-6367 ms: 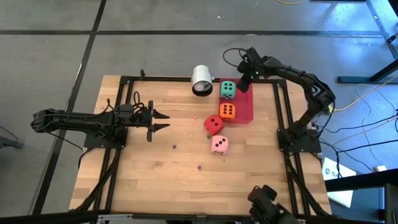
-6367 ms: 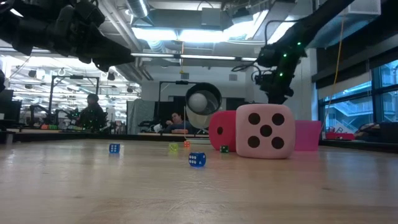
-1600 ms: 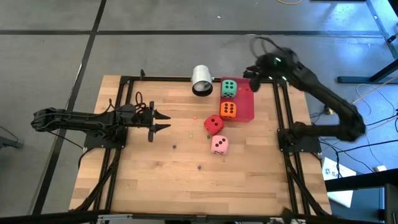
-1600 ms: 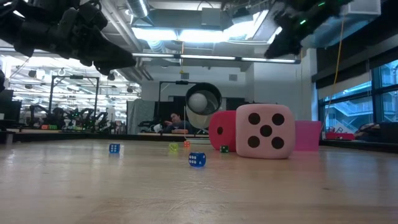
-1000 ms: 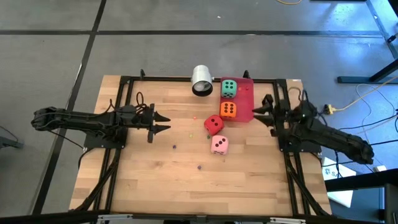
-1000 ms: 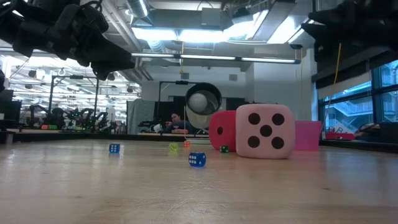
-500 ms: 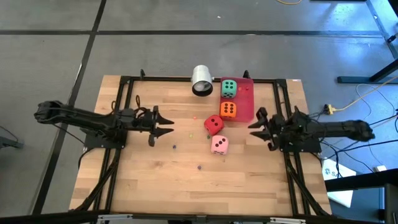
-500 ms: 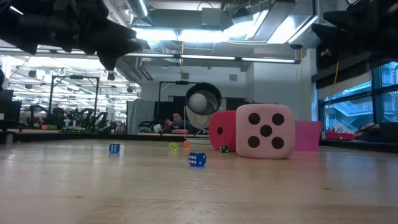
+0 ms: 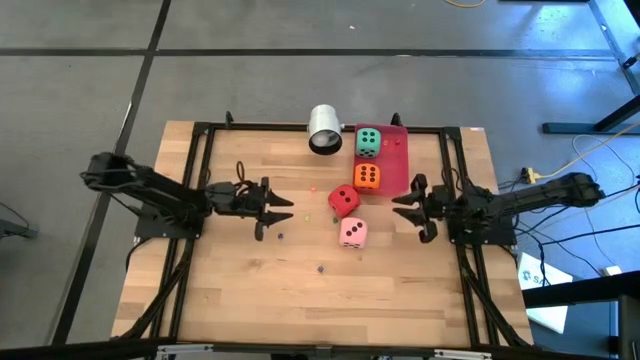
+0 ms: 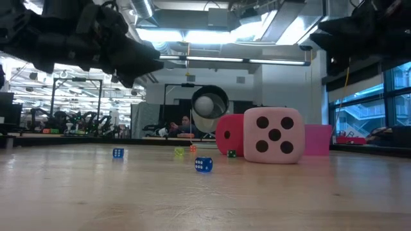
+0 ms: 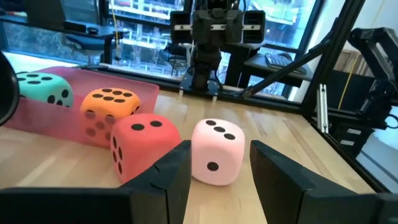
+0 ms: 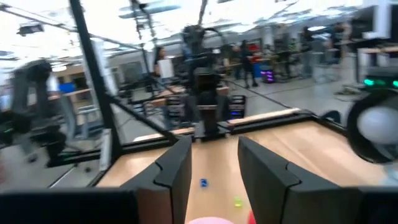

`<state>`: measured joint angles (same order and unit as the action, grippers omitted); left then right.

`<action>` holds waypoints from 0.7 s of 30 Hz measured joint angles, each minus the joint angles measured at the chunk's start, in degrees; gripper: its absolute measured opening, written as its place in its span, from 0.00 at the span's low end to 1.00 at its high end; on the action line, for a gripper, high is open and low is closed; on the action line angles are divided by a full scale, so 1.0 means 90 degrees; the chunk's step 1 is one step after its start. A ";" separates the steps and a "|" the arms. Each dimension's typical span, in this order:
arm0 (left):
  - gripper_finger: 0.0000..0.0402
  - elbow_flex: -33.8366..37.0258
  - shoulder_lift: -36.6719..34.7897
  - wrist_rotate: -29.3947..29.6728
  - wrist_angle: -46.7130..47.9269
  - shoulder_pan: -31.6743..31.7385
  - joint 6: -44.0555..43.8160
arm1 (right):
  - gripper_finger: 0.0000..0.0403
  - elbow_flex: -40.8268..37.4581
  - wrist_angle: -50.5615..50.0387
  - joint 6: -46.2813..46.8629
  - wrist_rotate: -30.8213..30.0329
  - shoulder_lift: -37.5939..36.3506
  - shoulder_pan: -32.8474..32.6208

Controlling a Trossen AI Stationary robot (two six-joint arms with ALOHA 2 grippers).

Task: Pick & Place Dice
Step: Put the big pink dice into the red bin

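The left gripper (image 9: 283, 209) is held parted and empty, aimed at the soft pink cube die (image 9: 352, 232) on the bare wood. The adjacent soft red cube die (image 9: 343, 200) may be clipped. The right gripper (image 9: 408, 207) waits parted.

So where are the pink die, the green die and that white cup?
pink die (image 9: 352, 233), high view, its top face.
green die (image 9: 367, 143), high view, its top face.
white cup (image 9: 325, 127), high view, its side wall.

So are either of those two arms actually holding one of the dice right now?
No. The left gripper and right gripper both have open fingers with nothing between them; the pink die sits untouched on the table.
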<state>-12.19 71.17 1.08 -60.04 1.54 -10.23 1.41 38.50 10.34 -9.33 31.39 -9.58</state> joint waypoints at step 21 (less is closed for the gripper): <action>0.39 -0.1002 0.2305 -0.0765 -0.1112 0.0526 -0.0006 | 0.33 0.1708 -0.2157 -0.1874 -0.0099 0.1280 0.0010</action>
<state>-21.20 91.91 -5.81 -70.05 6.28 -10.28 16.78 19.09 -6.52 -10.22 42.91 -9.49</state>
